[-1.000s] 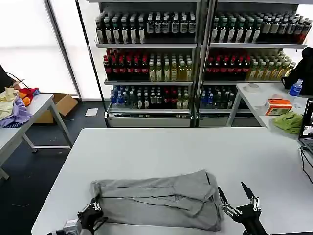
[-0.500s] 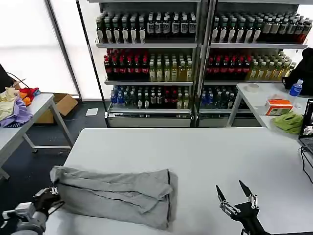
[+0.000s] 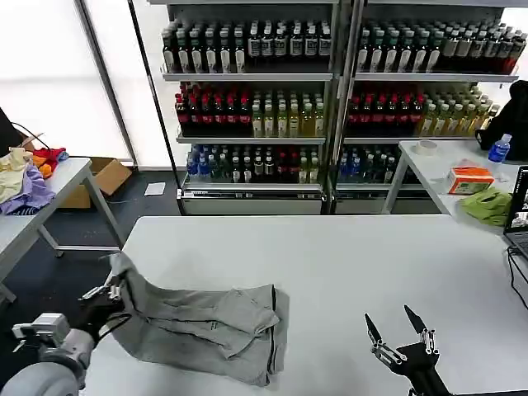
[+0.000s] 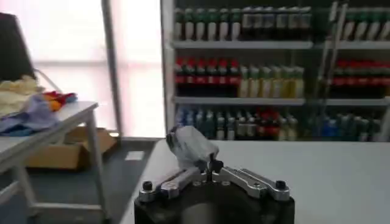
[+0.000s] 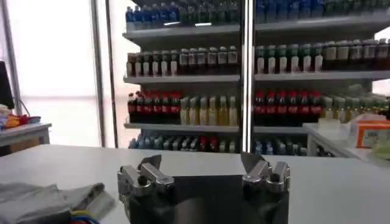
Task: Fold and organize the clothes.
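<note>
On the white table, head view: one folded light grey shirt [image 3: 206, 328] lying at the near left part of table [image 3: 346, 256], one corner lifted off the surface.
Left gripper, head view: left gripper [image 3: 111, 295] at the table's left edge, pinched tight on that raised corner.
Right gripper, head view: right gripper [image 3: 396, 330] low over the near right of the table, fingers spread wide, holding nothing, well apart from the shirt.
Risk, head view: likely to unfold the layers or drag the whole bundle over the left edge if pulled on by one corner alone; slipping from so small a pinch also possible.
Left wrist view: fingers closed on a small bunched tuft of light grey shirt [image 4: 190, 146]; grip looks thin, so loss of cloth under tension plausible.
Right wrist view: fingers [image 5: 141, 173] wide apart and empty; edge of the grey shirt [image 5: 49, 201] with a bit of multicoloured wiring [image 5: 85, 217] off to one side.
Count: one grey shirt, two grippers, one work table.
</note>
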{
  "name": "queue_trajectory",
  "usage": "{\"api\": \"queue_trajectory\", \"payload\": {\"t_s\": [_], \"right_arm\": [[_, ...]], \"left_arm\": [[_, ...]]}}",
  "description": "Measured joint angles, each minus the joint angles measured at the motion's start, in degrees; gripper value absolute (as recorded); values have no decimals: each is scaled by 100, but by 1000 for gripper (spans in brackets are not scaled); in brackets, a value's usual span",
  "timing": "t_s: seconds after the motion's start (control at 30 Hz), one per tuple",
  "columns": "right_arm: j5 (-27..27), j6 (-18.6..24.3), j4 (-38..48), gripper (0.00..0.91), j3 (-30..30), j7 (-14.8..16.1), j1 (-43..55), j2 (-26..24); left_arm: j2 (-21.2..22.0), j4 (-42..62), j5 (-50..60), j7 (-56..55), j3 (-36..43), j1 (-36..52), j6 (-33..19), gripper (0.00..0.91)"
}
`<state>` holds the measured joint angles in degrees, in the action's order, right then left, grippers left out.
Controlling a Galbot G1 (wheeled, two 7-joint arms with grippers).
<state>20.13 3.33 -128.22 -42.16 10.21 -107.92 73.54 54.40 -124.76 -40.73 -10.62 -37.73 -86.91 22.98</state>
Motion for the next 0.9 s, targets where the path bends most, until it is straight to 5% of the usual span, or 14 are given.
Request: {"api": "queue_trajectory", "payload": {"t_s": [0.57,0.6,0.63,0.9], "right_arm": [[-12,2,70,907,-88,2,-67,66],[-19,-1,72,907,-80,3,-65,67],[-26,-4,73,907,-71,3,-59,70],[-67,-7,67,907,34,19,-71,116]], "left_arm": [[64,-295,262,118,2614,622,68,20],[78,-289,279,141,2716,646,79,71],[95,-277,298,157,2814,675,94,907],[294,0,555,251,3528,1004,248,907]]}}
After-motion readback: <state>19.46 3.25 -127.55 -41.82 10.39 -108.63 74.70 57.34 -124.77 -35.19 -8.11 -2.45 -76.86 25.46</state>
